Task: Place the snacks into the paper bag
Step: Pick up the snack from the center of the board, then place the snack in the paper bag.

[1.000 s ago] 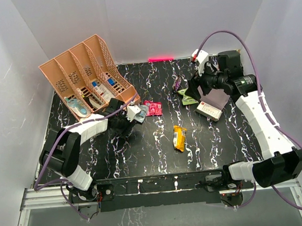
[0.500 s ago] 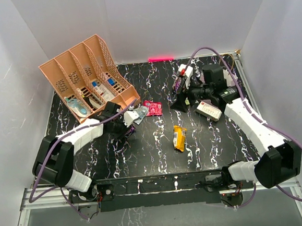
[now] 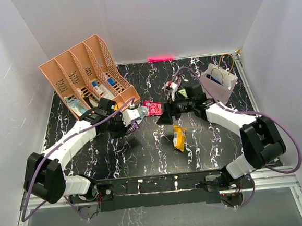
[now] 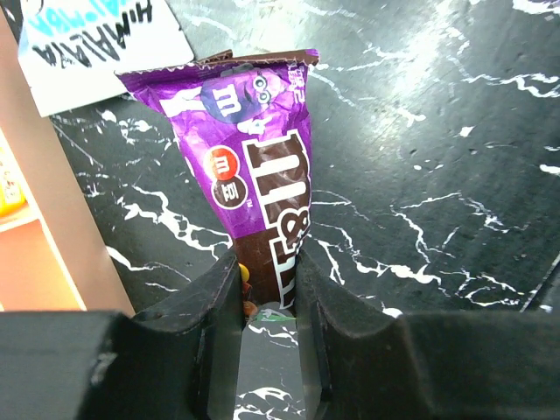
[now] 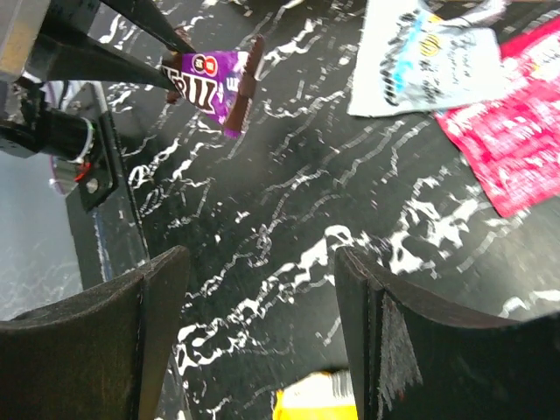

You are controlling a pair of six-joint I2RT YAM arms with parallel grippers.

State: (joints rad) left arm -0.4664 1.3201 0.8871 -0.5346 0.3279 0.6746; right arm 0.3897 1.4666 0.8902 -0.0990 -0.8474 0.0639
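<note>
My left hand [image 4: 269, 302] is clamped on the brown end of the purple packet [image 4: 262, 157], just beside the peach organiser [image 3: 85, 76] and near the pale packet [image 3: 137, 114] and the pink packet [image 3: 152, 108]. My right hand [image 5: 262, 324] hangs over the table [image 3: 144, 155] with its jaws apart, near the yellow packet [image 3: 179, 138]. The paper bag [image 3: 219, 81] stands at the table's far right corner, well apart from the purple packet.
</note>
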